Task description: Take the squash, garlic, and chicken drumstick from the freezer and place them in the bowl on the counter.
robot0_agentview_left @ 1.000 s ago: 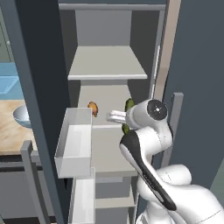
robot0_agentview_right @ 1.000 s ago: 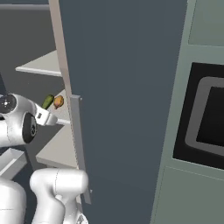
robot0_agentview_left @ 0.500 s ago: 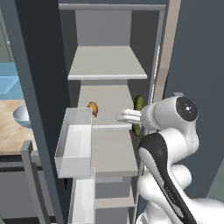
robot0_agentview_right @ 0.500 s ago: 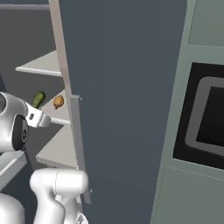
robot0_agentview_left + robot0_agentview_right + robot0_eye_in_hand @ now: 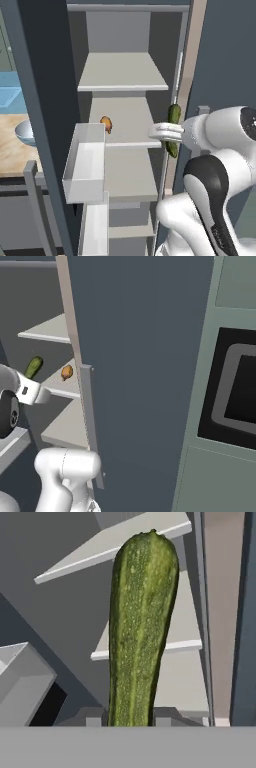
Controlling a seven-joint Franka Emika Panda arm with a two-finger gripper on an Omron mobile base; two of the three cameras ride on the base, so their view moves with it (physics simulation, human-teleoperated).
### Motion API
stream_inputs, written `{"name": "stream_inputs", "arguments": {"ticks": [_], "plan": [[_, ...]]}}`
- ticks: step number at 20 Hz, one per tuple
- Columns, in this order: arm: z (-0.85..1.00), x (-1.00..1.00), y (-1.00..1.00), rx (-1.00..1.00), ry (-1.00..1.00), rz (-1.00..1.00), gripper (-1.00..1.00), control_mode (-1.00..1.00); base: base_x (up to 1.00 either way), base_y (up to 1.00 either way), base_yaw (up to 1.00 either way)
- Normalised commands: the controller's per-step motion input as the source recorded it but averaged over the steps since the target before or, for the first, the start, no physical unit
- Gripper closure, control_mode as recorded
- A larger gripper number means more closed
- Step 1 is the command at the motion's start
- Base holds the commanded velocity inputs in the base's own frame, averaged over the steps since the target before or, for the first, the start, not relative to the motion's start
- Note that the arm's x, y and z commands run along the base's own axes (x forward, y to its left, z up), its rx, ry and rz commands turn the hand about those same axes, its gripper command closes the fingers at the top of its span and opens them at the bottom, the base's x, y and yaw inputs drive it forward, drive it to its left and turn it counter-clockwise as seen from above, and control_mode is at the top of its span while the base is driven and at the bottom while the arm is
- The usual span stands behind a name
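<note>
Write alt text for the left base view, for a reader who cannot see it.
A white robot arm's gripper is shut on a dark green squash, holding it upright at the right edge of an open dark grey freezer. An orange-brown chicken drumstick sits on a pale inner shelf, and part of a bowl rests on the counter at far left.

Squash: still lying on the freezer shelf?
No, the squash is clamped in the gripper, held in the air in front of the freezer shelves.
</note>
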Motion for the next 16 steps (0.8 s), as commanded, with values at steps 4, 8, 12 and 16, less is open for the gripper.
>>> {"name": "stream_inputs", "arguments": {"ticks": [4,8,12,16], "plan": [[0.01,-0.68,-0.19,0.01,-0.16,0.00,1.00,-1.00,0.00,0.00,0.00],[0.00,0.00,0.00,0.00,0.00,0.00,1.00,1.00,-0.80,-0.08,0.00],[0.00,0.00,0.00,0.00,0.00,0.00,1.00,1.00,-1.00,0.48,0.00],[0.00,0.00,0.00,0.00,0.00,0.00,1.00,1.00,-0.85,1.00,-0.01]]}}
